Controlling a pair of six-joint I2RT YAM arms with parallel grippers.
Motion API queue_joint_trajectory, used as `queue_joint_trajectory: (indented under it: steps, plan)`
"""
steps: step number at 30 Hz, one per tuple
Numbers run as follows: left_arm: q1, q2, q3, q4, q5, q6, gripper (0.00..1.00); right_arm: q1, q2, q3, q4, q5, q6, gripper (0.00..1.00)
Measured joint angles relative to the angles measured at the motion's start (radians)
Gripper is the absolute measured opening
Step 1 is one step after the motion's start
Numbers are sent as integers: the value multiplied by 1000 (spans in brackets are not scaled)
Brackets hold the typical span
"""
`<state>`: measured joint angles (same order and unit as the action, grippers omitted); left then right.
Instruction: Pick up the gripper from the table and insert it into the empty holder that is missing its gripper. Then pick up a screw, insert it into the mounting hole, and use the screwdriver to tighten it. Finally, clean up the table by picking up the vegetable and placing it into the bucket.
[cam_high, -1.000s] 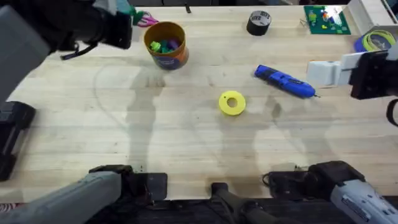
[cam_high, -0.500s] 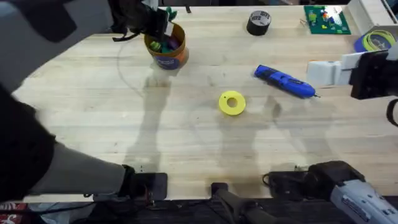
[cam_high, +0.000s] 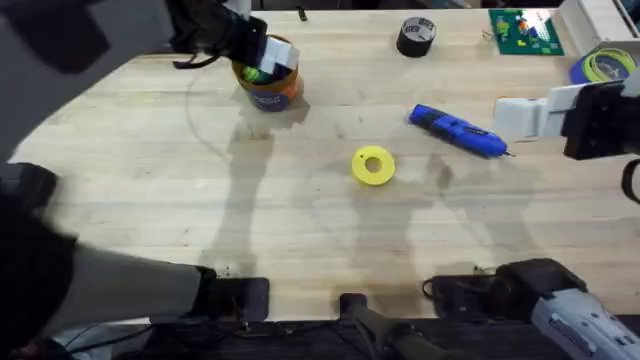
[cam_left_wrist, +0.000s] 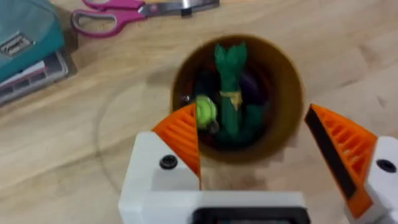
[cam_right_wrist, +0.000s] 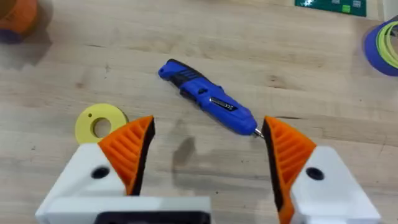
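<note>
The small green leafy toy vegetable (cam_left_wrist: 229, 87) stands upright inside the round orange-brown bucket with a dark blue label band (cam_high: 270, 80), its stalk tied by a thin yellow band, among purple and yellow-green toys. The bucket sits toward the back of the pale wooden desk (cam_high: 320, 230), somewhat left of centre. Half a second ago the left arm's tool (cam_high: 255, 50) hung at the bucket's near rim; now it sits a little farther over the opening, and the vegetable stands in the cup. In the left wrist view that tool (cam_left_wrist: 267, 146) is spread wide, its orange ribbed pads (cam_left_wrist: 183, 140) straddling the rim, the vegetable free between and beyond them. The right tool (cam_right_wrist: 208, 149) is also spread, empty, just above the blue pen-shaped screwdriver (cam_right_wrist: 208, 99), beside a flat yellow ring (cam_right_wrist: 99, 121).
</note>
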<state>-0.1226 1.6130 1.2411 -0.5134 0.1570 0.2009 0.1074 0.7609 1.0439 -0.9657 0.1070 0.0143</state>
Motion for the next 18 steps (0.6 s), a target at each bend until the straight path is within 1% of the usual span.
queue_joint_trajectory:
  steps: [4, 7, 12, 16, 18]
  plan:
    - [0, -120, 2, -152, -7, 0, 985, 0, 0, 0, 0, 0, 0, 997]
    - [0, -212, 5, -296, -26, 0, 985, 0, 0, 0, 0, 0, 0, 996]
    - [0, -312, 5, -514, -43, 0, 985, 0, 0, 0, 0, 0, 0, 996]
    - [0, -334, 5, -613, -49, 0, 985, 0, 0, 0, 0, 0, 0, 996]
    - [0, -333, 5, -631, -49, 0, 985, 0, 0, 0, 0, 0, 0, 997]
